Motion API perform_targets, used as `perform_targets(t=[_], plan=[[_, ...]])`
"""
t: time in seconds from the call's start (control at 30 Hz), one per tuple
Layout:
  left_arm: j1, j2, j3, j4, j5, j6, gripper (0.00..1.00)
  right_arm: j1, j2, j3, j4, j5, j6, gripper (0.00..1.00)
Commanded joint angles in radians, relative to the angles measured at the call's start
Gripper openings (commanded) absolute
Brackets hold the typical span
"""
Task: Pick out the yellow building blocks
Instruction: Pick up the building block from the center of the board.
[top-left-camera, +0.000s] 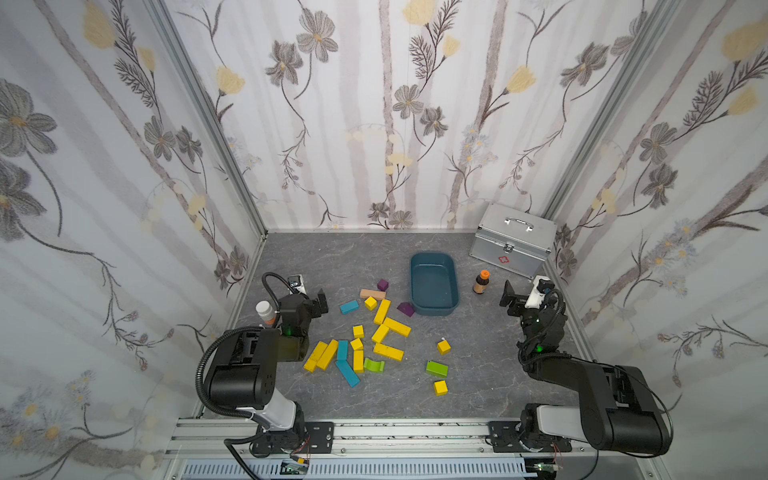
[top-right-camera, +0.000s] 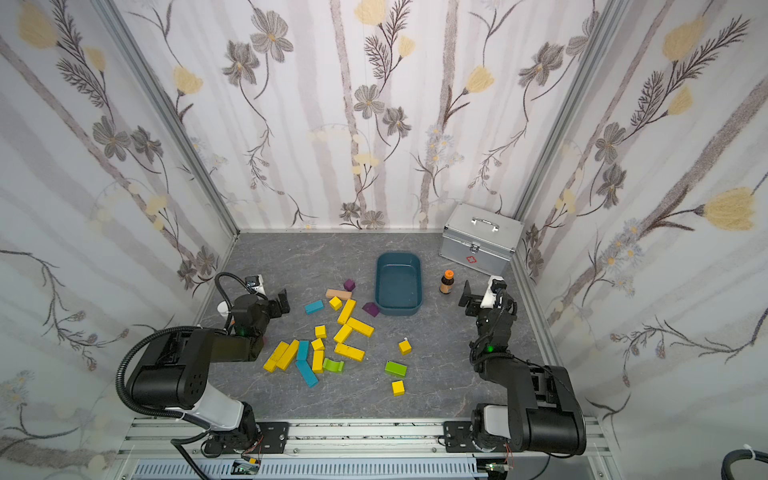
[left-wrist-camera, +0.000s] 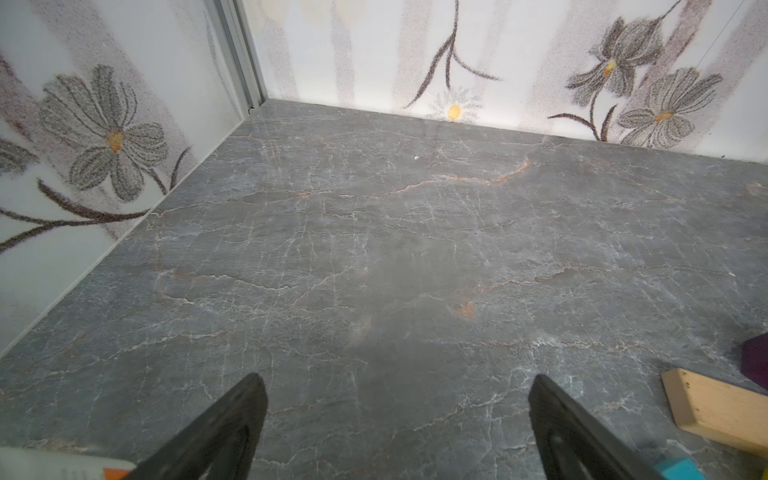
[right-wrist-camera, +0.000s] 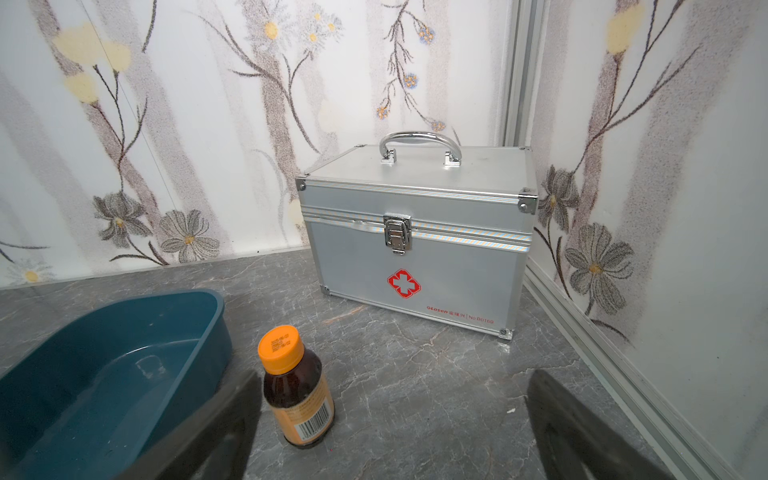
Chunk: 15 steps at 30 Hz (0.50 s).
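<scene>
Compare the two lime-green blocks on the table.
The notched green block has a curved scoop cut out; the plain green block is a solid brick. The notched one lies beside a yellow bar in the cluster; the plain one lies apart. Both are lime green.

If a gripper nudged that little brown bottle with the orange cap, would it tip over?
Likely: the brown bottle stands upright, taller than wide, so a high push may topple it. Lying down, its round body would probably roll. It looks rigid, not squashy.
</scene>
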<state>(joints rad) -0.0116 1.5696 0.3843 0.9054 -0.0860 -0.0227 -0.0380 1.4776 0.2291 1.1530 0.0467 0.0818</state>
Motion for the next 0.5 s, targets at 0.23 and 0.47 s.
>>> perform_targets(t=[0.23,0.47], plan=[[0.0,0.001,0.002,0.015,-0.007,0.004,1.0,-0.008,0.003,0.005,0.02,-0.028,-0.003,1.0],[0.001,0.0,0.003,0.015,-0.006,0.003,1.0,-0.008,0.003,0.006,0.018,-0.028,-0.003,1.0]])
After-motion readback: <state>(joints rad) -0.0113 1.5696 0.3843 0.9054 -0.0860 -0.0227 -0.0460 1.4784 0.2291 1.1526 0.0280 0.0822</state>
